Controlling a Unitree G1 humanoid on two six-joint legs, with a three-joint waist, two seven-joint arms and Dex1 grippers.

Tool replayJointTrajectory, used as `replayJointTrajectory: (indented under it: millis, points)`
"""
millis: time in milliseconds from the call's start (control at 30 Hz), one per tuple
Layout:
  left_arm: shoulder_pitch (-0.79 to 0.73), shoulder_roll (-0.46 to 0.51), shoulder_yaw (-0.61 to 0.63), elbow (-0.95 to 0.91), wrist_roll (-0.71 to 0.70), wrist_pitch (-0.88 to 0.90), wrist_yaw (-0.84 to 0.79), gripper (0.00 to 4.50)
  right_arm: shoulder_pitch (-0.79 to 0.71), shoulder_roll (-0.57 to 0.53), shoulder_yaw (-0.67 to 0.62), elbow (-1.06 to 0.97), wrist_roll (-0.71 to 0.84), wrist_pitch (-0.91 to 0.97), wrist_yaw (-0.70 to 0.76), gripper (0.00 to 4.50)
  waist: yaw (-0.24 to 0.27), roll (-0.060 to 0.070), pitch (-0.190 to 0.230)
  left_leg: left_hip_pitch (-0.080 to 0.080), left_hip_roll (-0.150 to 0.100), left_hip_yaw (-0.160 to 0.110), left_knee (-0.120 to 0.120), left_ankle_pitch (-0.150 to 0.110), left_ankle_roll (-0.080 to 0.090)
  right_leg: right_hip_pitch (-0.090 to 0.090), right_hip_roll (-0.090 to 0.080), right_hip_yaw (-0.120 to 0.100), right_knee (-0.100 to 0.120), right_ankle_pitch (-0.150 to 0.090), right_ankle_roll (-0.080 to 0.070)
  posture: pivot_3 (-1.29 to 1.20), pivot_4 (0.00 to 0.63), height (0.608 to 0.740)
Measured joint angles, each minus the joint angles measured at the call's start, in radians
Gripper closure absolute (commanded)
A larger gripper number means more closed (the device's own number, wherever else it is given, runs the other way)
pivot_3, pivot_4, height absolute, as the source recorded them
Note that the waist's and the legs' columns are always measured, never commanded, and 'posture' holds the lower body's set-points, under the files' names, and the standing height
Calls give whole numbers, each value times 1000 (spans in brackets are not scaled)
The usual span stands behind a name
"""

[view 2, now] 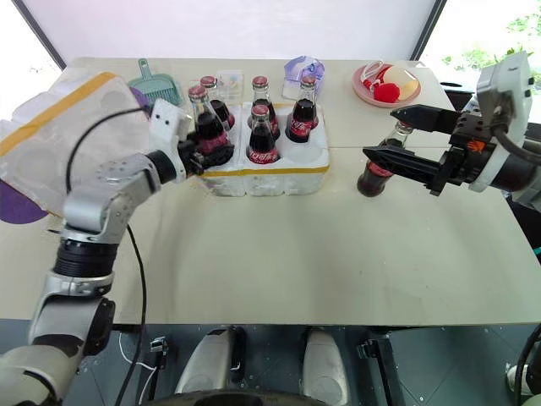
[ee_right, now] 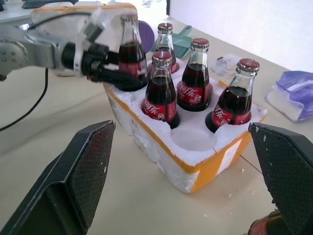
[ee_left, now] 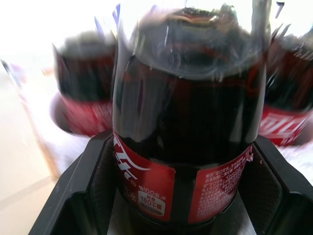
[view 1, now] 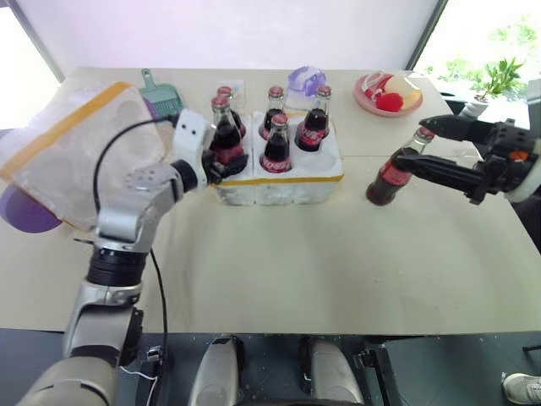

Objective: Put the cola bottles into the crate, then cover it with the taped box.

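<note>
The crate [view 1: 279, 188], a low white foam tray with a yellow tape band, stands mid-table. Several cola bottles stand in its wells, such as one in the front middle well [view 1: 277, 145]. The front right well [ee_right: 193, 139] is empty. My left gripper [view 1: 220, 166] is shut on a cola bottle [view 1: 225, 127] at the crate's front left corner; its base is hidden by the fingers. Another cola bottle [view 1: 385, 182] stands on the table right of the crate. My right gripper [view 1: 411, 144] hovers open over it. The taped box [view 1: 76, 144] lies at the far left.
A green dustpan [view 1: 161, 91] and a purple-white packet [view 1: 306, 81] lie behind the crate. A pink plate [view 1: 365, 97] with red and white items sits at the back right. A purple object [view 1: 25, 211] shows under the taped box.
</note>
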Motion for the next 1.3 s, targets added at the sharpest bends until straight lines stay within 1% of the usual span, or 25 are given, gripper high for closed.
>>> replayJointTrajectory:
  millis: [67, 133, 200, 267, 367, 433, 533, 633, 700, 767, 833, 900, 967, 1100, 1300]
  points:
    - [-1, -19, 8, 28, 3, -15, -4, 1711, 4, 0, 3, 0, -11, -13, 6, 0, 3, 0, 0, 1, 0, 0, 1, 0, 0, 1, 0, 0, 0, 0, 0, 0, 150, 736]
    - [-1, -23, 12, 36, 6, -22, -5, 672, 8, 1, 10, 0, -24, -19, 8, 0, 4, 0, 0, 3, 0, 0, 1, 0, 0, 4, 0, 0, 0, 0, 0, 0, 150, 736]
    - [1, -29, 19, 38, 7, -33, -7, 27, 9, 6, 15, 0, -31, -23, 8, 0, 3, 0, 0, 5, 0, 0, 1, 0, 0, 6, 0, 0, 0, 0, 0, 0, 150, 736]
    - [12, -29, 35, 26, -3, -33, -16, 27, 20, 7, 18, 0, -40, -31, 10, 0, -1, 0, 0, 6, 0, 0, 0, 0, 0, 6, 0, 0, -1, 0, 0, 0, 150, 736]
    - [24, -28, 91, -11, -74, 15, -41, 27, 67, 7, 18, -3, -63, -39, 19, 0, -3, 0, 0, 5, 0, 0, 0, 0, 0, 6, 0, 0, -1, 0, 0, 0, 150, 736]
    - [12, -21, 156, -49, -160, 75, -56, 27, 101, 7, 13, -4, -74, -43, 22, 0, -3, 0, 0, 5, 0, -1, 0, 0, 0, 5, 0, 0, 0, 0, 0, 0, 150, 736]
    - [-43, 26, 253, -103, -278, 152, -72, 27, 150, 6, -18, -5, -76, -42, 30, 0, -3, 0, 0, 4, 0, -1, 0, 0, 0, 5, 0, 0, -1, 0, 0, 0, 150, 736]
    - [-70, 144, 349, -185, -458, 280, -141, 27, 251, 7, -100, -29, -76, -28, 35, 0, -4, 0, 0, 5, 0, -1, -1, 0, 0, 5, 0, 0, -1, 0, 0, 0, 150, 736]
    - [-35, 243, 382, -259, -551, 342, -220, 27, 322, 27, -150, -45, -68, 1, 20, 0, -6, 0, 0, 5, 0, -1, -1, 0, 0, 6, 0, 0, -1, 0, 0, 0, 150, 736]
    - [30, 322, 384, -332, -593, 366, -297, 27, 380, 67, -192, -59, -49, 29, 1, 0, -5, 0, 0, 7, 0, 0, -1, 0, 0, 7, 0, 0, -1, 0, 0, 0, 150, 736]
    - [116, 387, 350, -383, -591, 371, -360, 27, 436, 121, -204, -96, -56, 19, -26, 0, -4, 0, 0, 13, 0, 0, -2, 0, 0, 13, 0, 0, -2, -1, 0, 0, 150, 736]
    - [189, 415, 302, -421, -576, 355, -412, 27, 459, 162, -181, -117, -101, -9, -74, 0, -3, 0, 0, 16, 0, 0, -2, -1, 0, 16, 0, 0, -3, -3, -4, 0, 150, 736]
    - [227, 417, 243, -448, -544, 324, -444, 27, 456, 206, -143, -120, -156, -46, -130, 0, -1, 0, 0, 15, 0, 0, -2, -1, 0, 16, 0, 0, -4, -3, -5, 0, 150, 736]
    - [215, 365, 156, -451, -464, 252, -419, 27, 404, 346, -55, -43, -244, -156, -214, 0, -3, 0, 0, 16, 0, 0, -2, -1, 0, 16, 0, 0, -4, -3, -4, 0, 150, 736]
    - [193, 296, 90, -448, -418, 200, -399, 27, 310, 392, 28, 95, -352, -268, -256, 0, -5, 0, 0, 16, 0, 0, -3, -1, 0, 15, 0, 0, -3, -1, -1, 0, 150, 736]
